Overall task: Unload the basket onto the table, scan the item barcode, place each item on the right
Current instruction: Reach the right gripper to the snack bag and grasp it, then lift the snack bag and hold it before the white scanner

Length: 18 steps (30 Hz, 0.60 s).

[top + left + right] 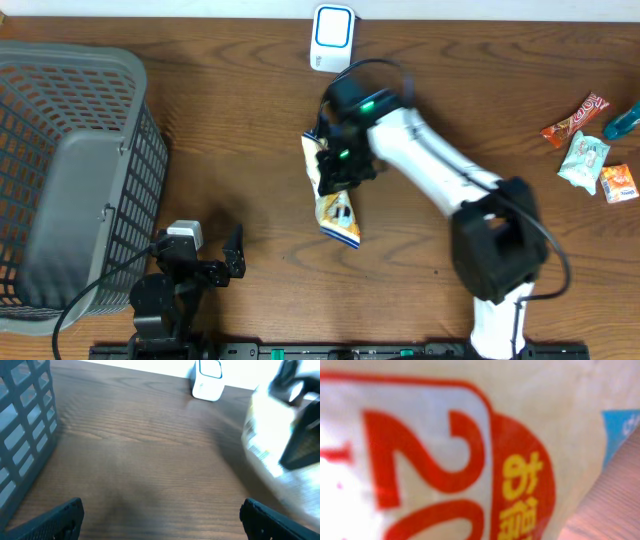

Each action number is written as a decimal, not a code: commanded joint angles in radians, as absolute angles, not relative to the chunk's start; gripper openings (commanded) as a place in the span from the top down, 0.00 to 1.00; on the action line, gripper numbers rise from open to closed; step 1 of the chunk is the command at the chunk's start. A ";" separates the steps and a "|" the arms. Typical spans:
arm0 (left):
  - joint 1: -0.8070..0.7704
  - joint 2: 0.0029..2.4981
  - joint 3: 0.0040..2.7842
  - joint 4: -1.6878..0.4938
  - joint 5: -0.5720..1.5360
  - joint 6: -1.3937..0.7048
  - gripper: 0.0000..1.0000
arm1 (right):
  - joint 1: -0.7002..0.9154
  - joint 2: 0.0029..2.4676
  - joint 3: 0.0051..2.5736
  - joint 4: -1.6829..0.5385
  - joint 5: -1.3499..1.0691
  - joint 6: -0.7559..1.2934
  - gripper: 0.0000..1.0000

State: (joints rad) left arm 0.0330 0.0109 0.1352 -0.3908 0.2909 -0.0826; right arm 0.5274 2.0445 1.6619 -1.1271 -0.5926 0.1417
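Over the middle of the table, in the overhead view, the right gripper (338, 165) is closed on the upper part of the snack bag (338, 212), a cream and yellow packet with a blue end that lies just short of the white scanner (332, 38) at the far edge. A grey basket (70, 170) fills the left side, the left gripper (228, 262) sits near its front corner, and a few loose snacks (590, 150) lie far right. From the left wrist, its two fingers (62, 519) stand spread wide over bare wood, with the basket at left, the scanner ahead and the blurred bag at right, pinched by the dark right gripper. From the right wrist, the bag's cream face with red numerals and yellow characters fills nearly everything; its own fingers are hidden, and a strip of table (612, 505) shows at lower right.
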 commanded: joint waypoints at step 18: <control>0.039 0.006 0.120 -0.409 0.303 -0.091 0.00 | 0.501 2.017 1.640 -1.130 -1.225 -0.775 0.99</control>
State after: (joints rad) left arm 0.0330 0.0109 0.1352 -0.3912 0.2909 -0.0826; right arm 0.4767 2.0296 1.6428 -1.1316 -1.2320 -0.6243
